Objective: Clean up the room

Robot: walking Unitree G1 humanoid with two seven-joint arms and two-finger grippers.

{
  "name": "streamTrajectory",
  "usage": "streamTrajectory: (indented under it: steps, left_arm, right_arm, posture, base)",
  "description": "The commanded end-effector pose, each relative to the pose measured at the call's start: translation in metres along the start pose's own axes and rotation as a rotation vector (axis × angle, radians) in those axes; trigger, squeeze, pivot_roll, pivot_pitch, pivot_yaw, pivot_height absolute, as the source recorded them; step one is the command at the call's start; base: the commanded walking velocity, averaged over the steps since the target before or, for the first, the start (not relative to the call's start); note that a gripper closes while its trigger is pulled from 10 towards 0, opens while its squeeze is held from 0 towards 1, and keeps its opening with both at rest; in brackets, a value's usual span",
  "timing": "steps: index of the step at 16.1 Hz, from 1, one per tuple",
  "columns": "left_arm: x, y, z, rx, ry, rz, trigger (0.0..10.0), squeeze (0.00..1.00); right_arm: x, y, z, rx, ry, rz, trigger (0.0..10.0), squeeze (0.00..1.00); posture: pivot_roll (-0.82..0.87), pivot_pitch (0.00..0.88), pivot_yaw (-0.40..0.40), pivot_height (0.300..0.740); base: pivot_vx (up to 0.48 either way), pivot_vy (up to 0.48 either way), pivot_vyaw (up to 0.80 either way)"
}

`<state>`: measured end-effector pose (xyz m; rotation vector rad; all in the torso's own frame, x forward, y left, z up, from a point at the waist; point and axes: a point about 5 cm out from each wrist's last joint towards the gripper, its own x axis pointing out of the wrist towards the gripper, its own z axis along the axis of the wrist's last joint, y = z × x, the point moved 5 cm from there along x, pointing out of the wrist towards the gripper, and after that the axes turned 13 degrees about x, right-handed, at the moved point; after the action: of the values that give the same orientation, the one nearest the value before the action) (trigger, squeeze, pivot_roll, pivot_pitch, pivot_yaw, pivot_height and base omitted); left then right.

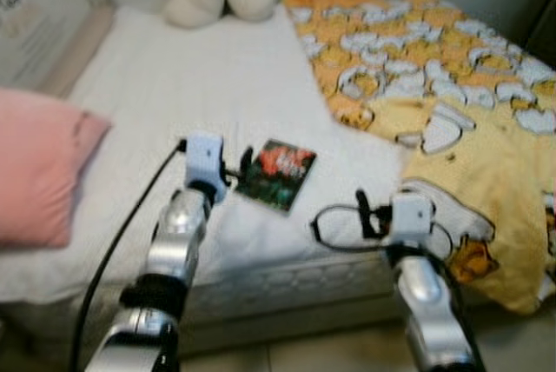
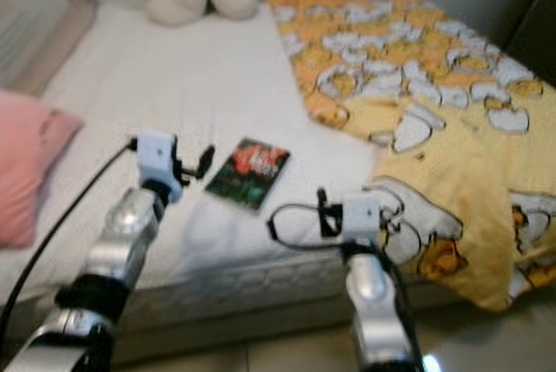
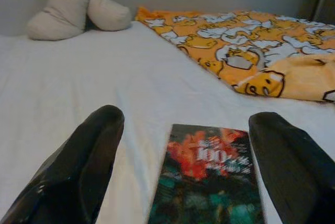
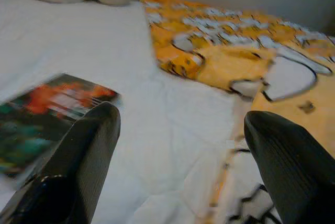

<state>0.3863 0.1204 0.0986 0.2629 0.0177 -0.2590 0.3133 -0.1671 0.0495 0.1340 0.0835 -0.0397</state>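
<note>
White sheets frame a thin, stiff book (image 1: 276, 174) near the bed's (image 1: 174, 94) front edge. Left gripper (image 3: 193, 171), fingers spread, lines up; light and flat, it likely needs an edge pinch. Right gripper (image 4: 178, 166) hovers open near the yellow blanket (image 1: 452, 94).

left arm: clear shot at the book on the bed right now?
Probably yes. The left gripper is open with the book lying flat on the white bed between its fingers; nothing sits between them.
</note>
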Motion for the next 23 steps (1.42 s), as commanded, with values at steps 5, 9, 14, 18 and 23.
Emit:
streamTrajectory:
  steps: [5,9,14,18,23]
  left_arm:
    - [0.01,-0.009,0.012,0.012,-0.033,-0.028,10.0,0.0]
    - [0.015,0.001,0.008,0.057,0.007,0.018,10.0,0.0]
    - [0.022,0.004,-0.039,0.101,0.308,-0.008,10.0,0.0]
    - [0.012,-0.035,-0.063,0.032,0.395,-0.127,10.0,0.0]
    - [0.011,-0.016,-0.064,0.133,0.371,-0.034,10.0,0.0]
  right_arm:
    - [-0.001,-0.013,-0.003,-0.001,0.016,-0.038,10.0,0.0]
    - [-0.002,-0.016,-0.004,-0.019,0.029,-0.039,10.0,0.0]
    - [-0.024,-0.022,-0.006,-0.03,0.046,-0.026,10.0,0.0]
    - [-0.052,-0.033,-0.007,-0.058,0.083,-0.035,10.0,0.0]
    - [-0.094,0.001,-0.036,-0.072,0.255,0.196,10.0,0.0]
  posture:
    - [0.02,0.0,0.001,0.74]
    - [-0.01,0.0,0.016,0.74]
    - [-0.09,0.0,0.0,0.74]
    - [-0.17,0.07,-0.031,0.74]
    - [-0.2,0.129,-0.059,0.74]
  base:
    - [0.436,0.0,0.0]
    - [0.343,0.0,-0.39]
    - [0.0,0.0,-0.16]
    - [0.0,0.0,0.0]
    - [0.0,0.0,0.0]
